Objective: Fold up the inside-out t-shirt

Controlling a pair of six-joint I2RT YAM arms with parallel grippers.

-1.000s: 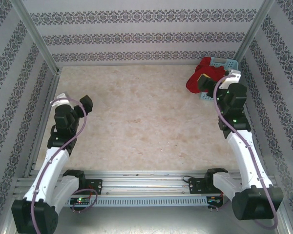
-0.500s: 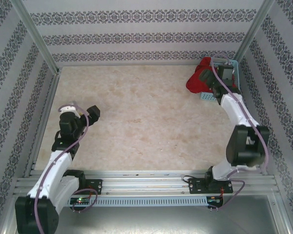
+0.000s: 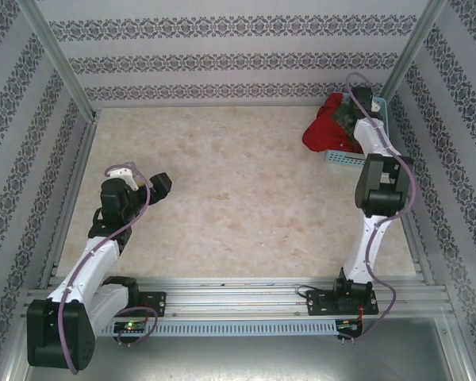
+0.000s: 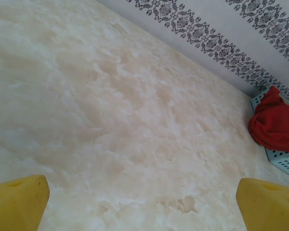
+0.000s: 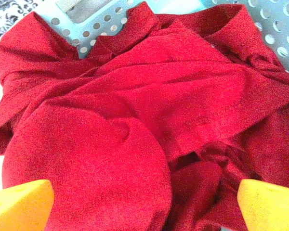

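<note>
shirt: red t-shirt (image 3: 325,133) lay bunched in light blue basket (image 3: 343,159), far right corner | right gripper (image 5: 144,204) spread wide just above it | left gripper (image 4: 144,204) spread wide over table (image 3: 238,198)

From above, the right arm (image 3: 378,178) covers part of the shirt (image 3: 321,135) and much of the basket (image 3: 341,158). In the right wrist view the shirt runs off the bottom and right edges, its folds burying what may be a sleeve. The left wrist view crops both.
</note>
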